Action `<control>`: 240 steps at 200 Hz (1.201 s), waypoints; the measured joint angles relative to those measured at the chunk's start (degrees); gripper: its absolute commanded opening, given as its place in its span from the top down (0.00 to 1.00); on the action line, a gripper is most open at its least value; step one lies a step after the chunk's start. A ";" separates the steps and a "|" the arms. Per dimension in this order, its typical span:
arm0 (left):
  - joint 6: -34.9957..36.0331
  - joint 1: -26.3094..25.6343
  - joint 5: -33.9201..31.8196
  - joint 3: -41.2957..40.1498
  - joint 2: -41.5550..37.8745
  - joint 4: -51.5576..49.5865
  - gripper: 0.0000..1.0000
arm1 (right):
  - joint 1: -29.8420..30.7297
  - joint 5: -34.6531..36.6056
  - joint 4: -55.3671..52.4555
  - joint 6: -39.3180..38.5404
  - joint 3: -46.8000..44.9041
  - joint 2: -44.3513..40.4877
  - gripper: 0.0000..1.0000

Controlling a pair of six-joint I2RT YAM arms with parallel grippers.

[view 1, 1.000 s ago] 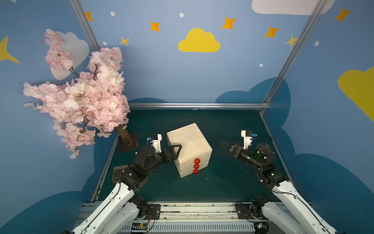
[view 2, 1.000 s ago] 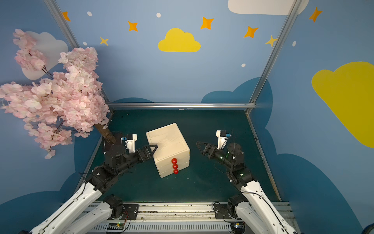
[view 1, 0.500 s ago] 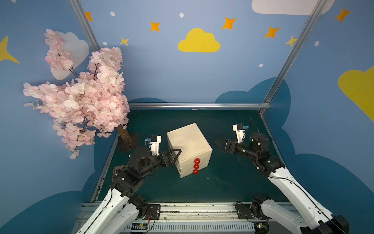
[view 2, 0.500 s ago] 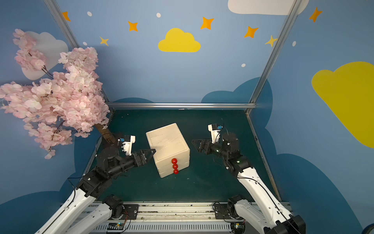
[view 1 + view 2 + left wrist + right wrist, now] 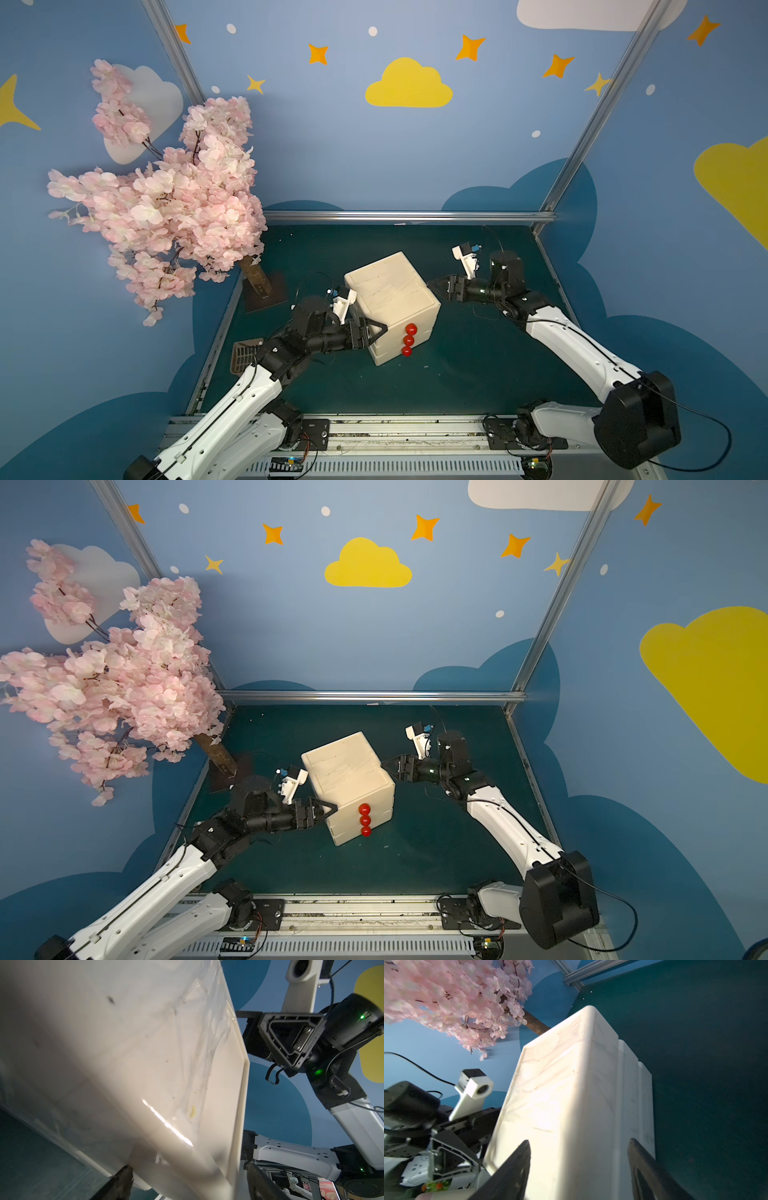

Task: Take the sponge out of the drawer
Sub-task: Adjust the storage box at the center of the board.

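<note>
A: In both top views, how do things stand?
B: The cream drawer chest (image 5: 395, 291) sits on the green counter (image 5: 457, 382), with three red knobs (image 5: 409, 340) stacked down its front. All three drawers look pushed in. No sponge shows anywhere. I judge it lies inside the chest, but I cannot tell which drawer.
A: And the arms?
B: The left pincer (image 5: 379, 328) is at the chest's side wall, just beside the knobbed front. The right pincer (image 5: 433, 285) is at the opposite side wall.
A: Left wrist view?
B: The chest's pale wall fills it. Two dark fingertips (image 5: 121, 1182) stand wide apart with the chest's edge between them. The pincer is released and clamps nothing I can see.
A: Right wrist view?
B: Much the same. The right pincer (image 5: 579, 1142) is spread, its fingers (image 5: 517, 1167) straddling an edge of the chest. Whether the pads press the wall I cannot tell.
A: So which step is this?
B: The very start, I'd say: both arms closing in to brace the chest, with no drawer opened yet.
A: Next?
B: One pincer should steady the chest. The other should go round to the front, clench a knob and pull straight out, because a light chest might otherwise slide. Then look inside for the sponge.
</note>
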 measured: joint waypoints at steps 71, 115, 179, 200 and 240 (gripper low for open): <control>0.26 -1.95 1.95 -0.15 8.83 11.89 0.11 | -0.15 -6.12 0.68 -2.71 12.81 13.94 0.44; 3.08 -3.08 3.65 3.67 16.85 15.34 0.10 | -1.05 -5.25 -2.84 -7.43 19.96 18.69 0.39; 16.52 -2.97 -9.51 17.33 12.59 -2.58 0.01 | -13.25 -0.13 -5.29 -7.91 20.48 11.96 0.27; 21.59 -2.84 -16.37 23.43 11.19 -8.72 0.01 | -15.72 6.27 -8.90 -8.00 20.44 7.13 0.27; 29.11 0.00 -25.29 30.69 18.32 -11.76 0.01 | -15.28 9.77 -13.84 -6.14 14.12 -1.60 0.26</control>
